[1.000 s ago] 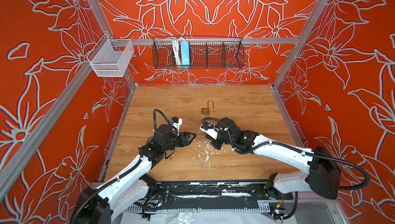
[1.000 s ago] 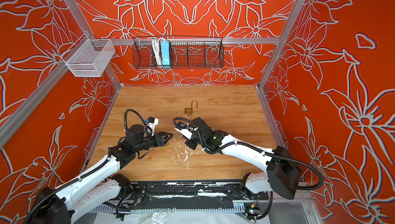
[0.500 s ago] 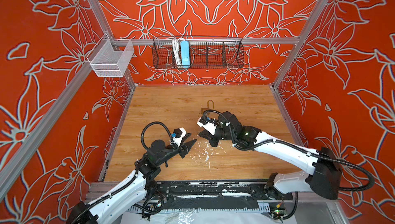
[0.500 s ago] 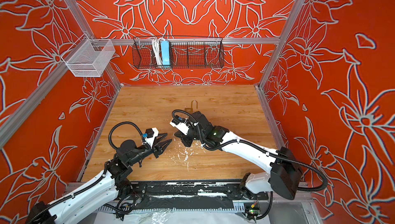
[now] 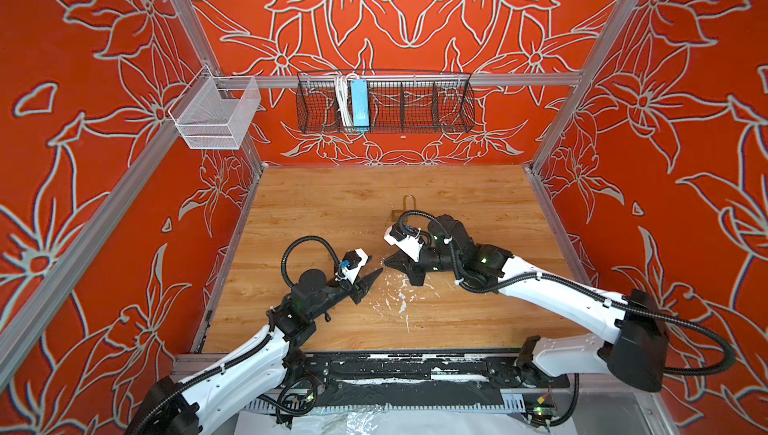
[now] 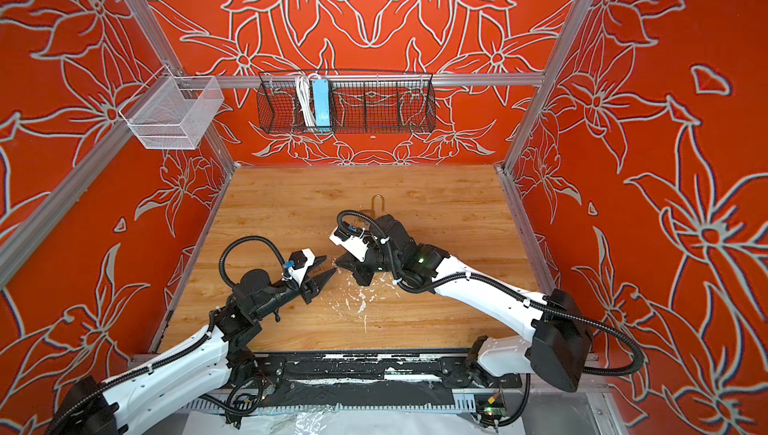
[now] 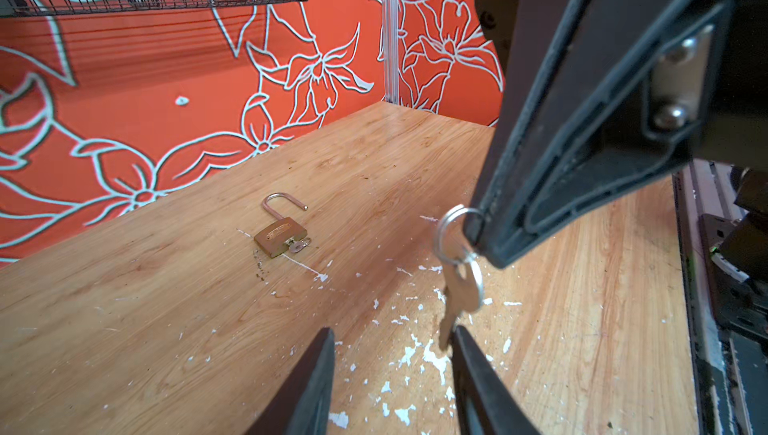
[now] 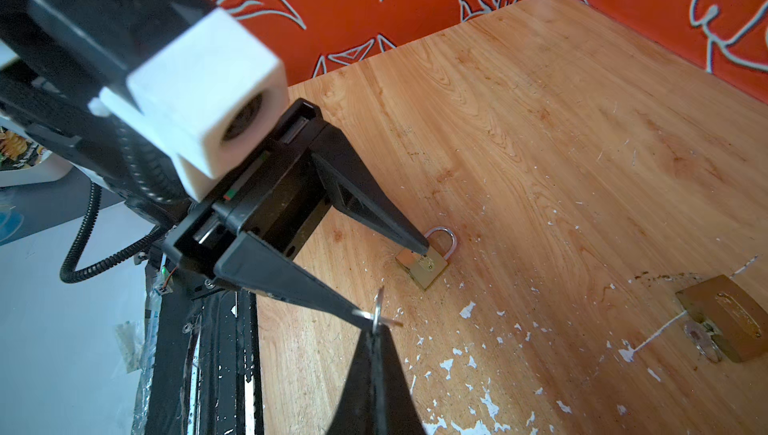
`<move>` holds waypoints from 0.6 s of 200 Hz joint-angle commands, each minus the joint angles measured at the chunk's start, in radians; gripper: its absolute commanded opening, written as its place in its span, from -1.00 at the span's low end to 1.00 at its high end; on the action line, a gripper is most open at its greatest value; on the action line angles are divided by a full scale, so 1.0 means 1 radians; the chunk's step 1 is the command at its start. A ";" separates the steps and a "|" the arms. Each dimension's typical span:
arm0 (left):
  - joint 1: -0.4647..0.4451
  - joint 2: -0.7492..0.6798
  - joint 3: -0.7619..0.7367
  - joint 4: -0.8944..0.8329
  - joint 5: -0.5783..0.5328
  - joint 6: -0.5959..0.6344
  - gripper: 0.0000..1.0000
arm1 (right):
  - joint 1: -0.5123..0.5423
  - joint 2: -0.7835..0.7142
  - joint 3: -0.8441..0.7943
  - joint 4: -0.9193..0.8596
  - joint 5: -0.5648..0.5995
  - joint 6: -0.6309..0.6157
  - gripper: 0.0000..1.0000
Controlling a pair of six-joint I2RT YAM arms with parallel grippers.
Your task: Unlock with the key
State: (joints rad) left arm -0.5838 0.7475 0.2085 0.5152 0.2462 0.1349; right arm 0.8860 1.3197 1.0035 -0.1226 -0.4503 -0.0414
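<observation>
My right gripper (image 8: 376, 325) is shut on a metal key ring (image 7: 451, 237), and the key (image 7: 463, 291) hangs down from it. My left gripper (image 7: 392, 331) is open. One of its fingers (image 7: 469, 366) sits right beside the key's blade tip; nothing is between the jaws. In both top views the two gripper tips nearly meet, left gripper (image 5: 376, 264) against right gripper (image 5: 384, 261). A brass padlock (image 7: 280, 237) lies further back with its shackle open and another key in it. A second brass padlock (image 8: 424, 264), shackle closed, lies just beyond the left gripper's fingertip.
The wooden table (image 5: 332, 212) has white paint flecks (image 5: 399, 296) under the grippers. A black wire basket (image 5: 386, 100) and a white mesh basket (image 5: 216, 117) hang on the walls. A black rail (image 5: 374, 370) runs along the front edge.
My right gripper has swung left and up with the key ring until its tip nearly meets the left gripper. The left arm has turned its gripper, which stayed about where it was.
</observation>
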 commanded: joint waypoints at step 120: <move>-0.027 0.093 0.020 0.197 -0.035 0.029 -0.52 | 0.004 -0.017 0.033 0.038 0.024 0.066 -1.00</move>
State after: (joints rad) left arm -0.6022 0.8246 0.2169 0.6327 0.2207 0.1379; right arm 0.8860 1.3197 1.0035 -0.0990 -0.4332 0.0086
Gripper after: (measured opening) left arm 0.258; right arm 0.049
